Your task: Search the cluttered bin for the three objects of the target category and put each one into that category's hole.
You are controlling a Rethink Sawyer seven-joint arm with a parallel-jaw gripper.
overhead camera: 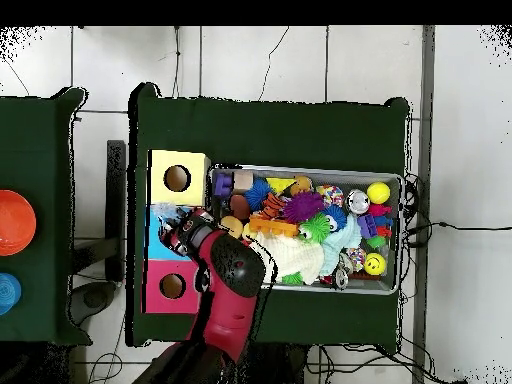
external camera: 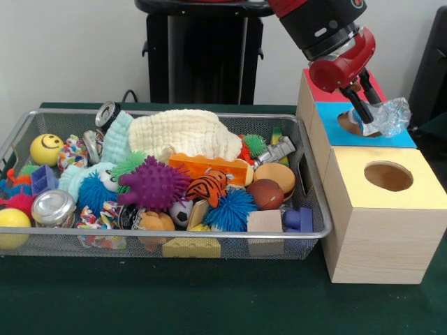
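Crumpled clear plastic wrapper (external camera: 387, 116) hangs clenched in the black-fingered gripper (external camera: 368, 117), right over the blue-topped wooden box's round hole (external camera: 349, 123). Best to centre it and lower before releasing, so it cannot snag the rim.

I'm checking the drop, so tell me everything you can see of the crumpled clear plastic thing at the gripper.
The crumpled clear plastic piece looks like thin, glossy, wrinkled film or a crushed bottle; which one is unclear. It sits over the blue box, at the right edge of its round hole, partly above the opening. The gripper reaches down to its left side, touching it. The overhead view shows part of it at the gripper's fingertips.
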